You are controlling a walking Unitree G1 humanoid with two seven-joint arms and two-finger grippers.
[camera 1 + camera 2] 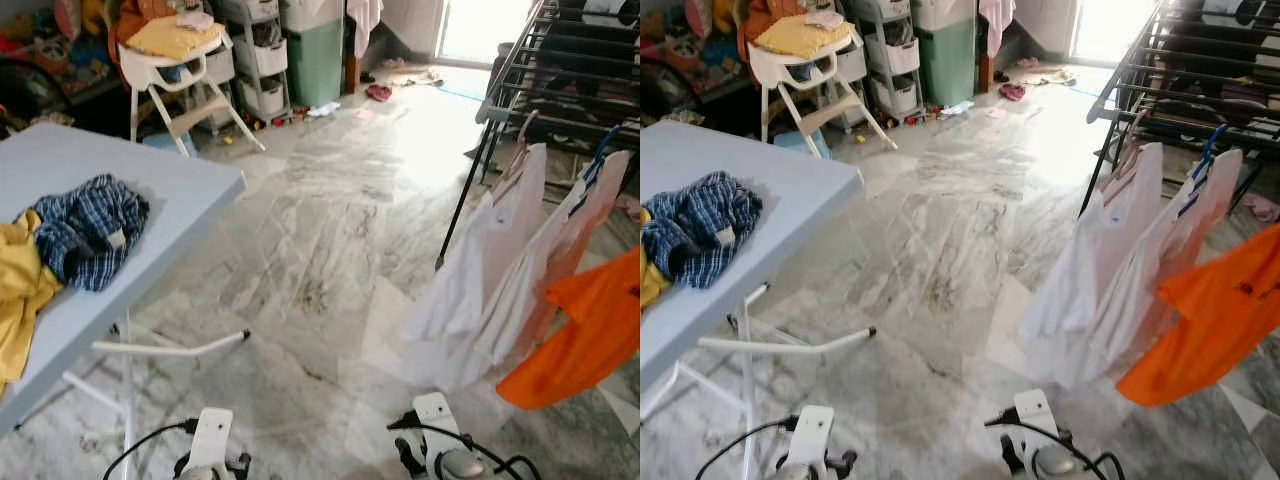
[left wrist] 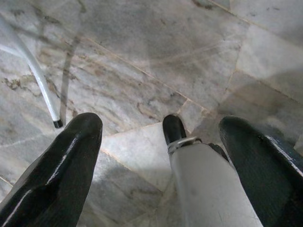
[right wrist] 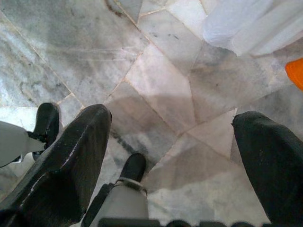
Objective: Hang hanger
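Blue table [image 1: 150,190] — forward and to the outer side of the left gripper [image 2: 161,156], raised well above it. On its top a blue checked garment [image 1: 88,230], touching a yellow cloth [image 1: 18,290] at the table's near edge. No hanger can be made out on the table.

Left gripper — hangs low over the marble floor [image 1: 330,220], fingers [image 2: 61,175] spread apart and holding nothing. A white table leg [image 2: 40,85] lies just beyond them.

Right gripper [image 3: 175,161] — likewise low, pointed at the floor, fingers [image 3: 71,161] wide apart and empty. The hem of white cloth lies ahead of the fingertips, with a speck of orange to the outer side.

Hung garments — two white shirts [image 1: 500,270] and an orange shirt [image 1: 585,330], forward and outward of the right gripper and above finger height. A blue hanger [image 1: 598,152] shows at the top of one shirt; a second hanger beside it is too small to be sure of.

Drying rack [image 1: 560,80] — its black bars run across the view, from left to right.

Judgement — the rack lies on the right arm's side, so that arm is nearer for hanging. Neither gripper carries a hanger, so one must be fetched first.
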